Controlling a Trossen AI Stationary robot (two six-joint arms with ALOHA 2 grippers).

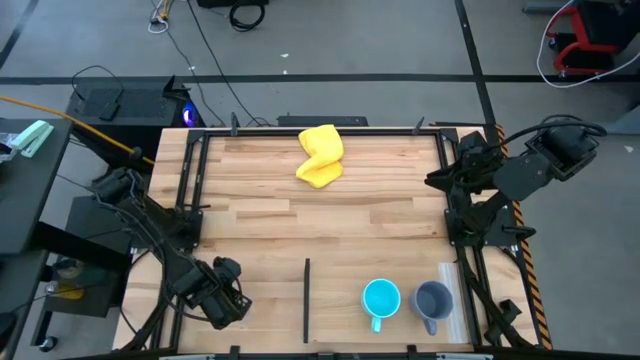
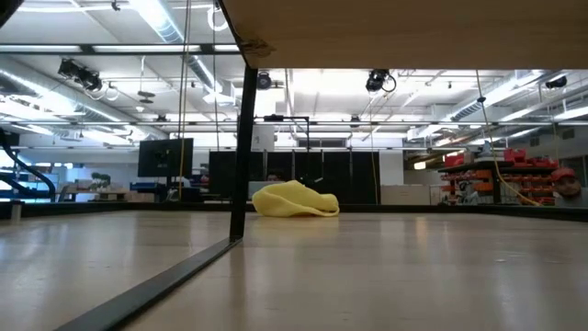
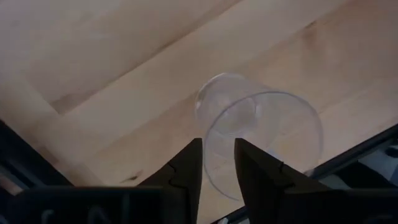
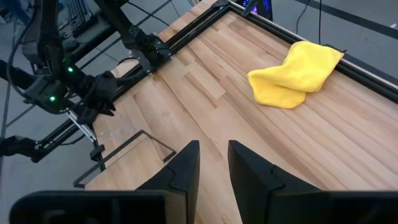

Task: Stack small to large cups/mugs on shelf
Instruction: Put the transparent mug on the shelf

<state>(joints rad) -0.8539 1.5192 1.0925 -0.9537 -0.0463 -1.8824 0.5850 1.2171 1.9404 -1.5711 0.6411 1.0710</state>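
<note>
Clear glass cup (image 3: 258, 134) rim between left gripper (image 3: 217, 163) fingers

Clear glass cup (image 3: 261, 134), wooden table (image 1: 320, 210)

- The worktop (image 1: 260, 215) lies bare across its middle.
- The yellow cloth (image 1: 321, 156) blocks the far edge.
- The blue mug (image 1: 381, 299) and grey mug (image 1: 433, 300) crowd the near right corner.

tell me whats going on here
The left gripper is part open around the rim of a clear glass cup at the table's near-left corner. A blue mug and a grey mug stand side by side near the front right. The right gripper waits at the far right, holding nothing.
</note>
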